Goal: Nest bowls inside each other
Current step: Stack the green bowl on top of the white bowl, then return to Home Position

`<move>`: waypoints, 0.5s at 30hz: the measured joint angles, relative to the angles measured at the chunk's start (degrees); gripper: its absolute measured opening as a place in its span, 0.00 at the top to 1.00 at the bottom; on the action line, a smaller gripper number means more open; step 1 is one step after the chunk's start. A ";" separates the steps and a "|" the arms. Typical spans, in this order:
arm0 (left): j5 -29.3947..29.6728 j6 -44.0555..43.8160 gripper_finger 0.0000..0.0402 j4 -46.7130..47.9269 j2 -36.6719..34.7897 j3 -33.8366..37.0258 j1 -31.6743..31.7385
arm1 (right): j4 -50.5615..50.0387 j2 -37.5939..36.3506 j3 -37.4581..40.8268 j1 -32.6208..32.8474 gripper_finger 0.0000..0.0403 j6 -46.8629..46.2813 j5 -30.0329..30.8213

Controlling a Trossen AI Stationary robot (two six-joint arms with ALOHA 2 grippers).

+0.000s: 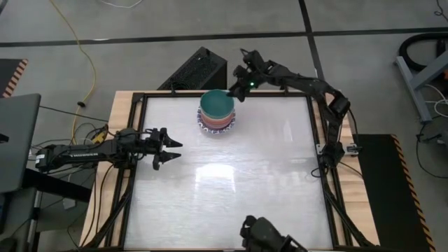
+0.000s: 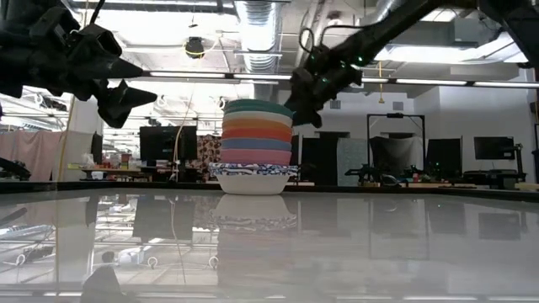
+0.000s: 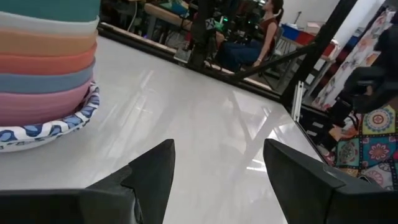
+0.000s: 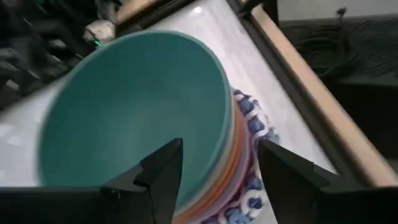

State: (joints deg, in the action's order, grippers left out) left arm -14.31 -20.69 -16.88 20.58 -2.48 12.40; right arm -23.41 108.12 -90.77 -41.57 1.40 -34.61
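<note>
Hovering near table's left edge (image 1: 133,210): left gripper (image 1: 170,148), fingers spread, empty, aimed across toward the far side, well apart from bowl stack (image 1: 216,113). Stack of bowls standing upright near far edge's middle, green bowl (image 4: 134,106) topmost. Right gripper (image 1: 241,78) just beside stack, fingers parted, grasping nothing; clearly nearer arm.

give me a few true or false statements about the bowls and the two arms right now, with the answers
1. All the bowls in view sit in one stack. True.
2. The top bowl is red. False: the top bowl is dark green.
3. The left gripper is shut on a bowl. False: its jaws are open and empty, apart from the stack.
4. The right gripper is beside the stack's top with open jaws. True.
5. The bottom bowl has a blue patterned rim. True.
</note>
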 joint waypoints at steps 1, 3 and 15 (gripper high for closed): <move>0.00 0.00 0.42 -0.02 0.00 -0.01 0.00 | 0.38 0.00 0.25 -0.51 0.43 -0.92 -1.61; 0.12 0.22 0.42 -0.04 0.00 -0.02 0.00 | 1.24 -0.16 0.18 -0.93 0.43 -1.90 -4.12; 3.06 10.92 0.42 0.96 -0.02 -7.47 0.02 | -1.09 -14.25 0.14 1.44 0.43 -1.01 -13.29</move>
State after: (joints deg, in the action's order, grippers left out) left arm -11.25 -9.77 -15.92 20.55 -9.95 12.42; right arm -24.50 93.87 -90.63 -40.14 0.40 -47.90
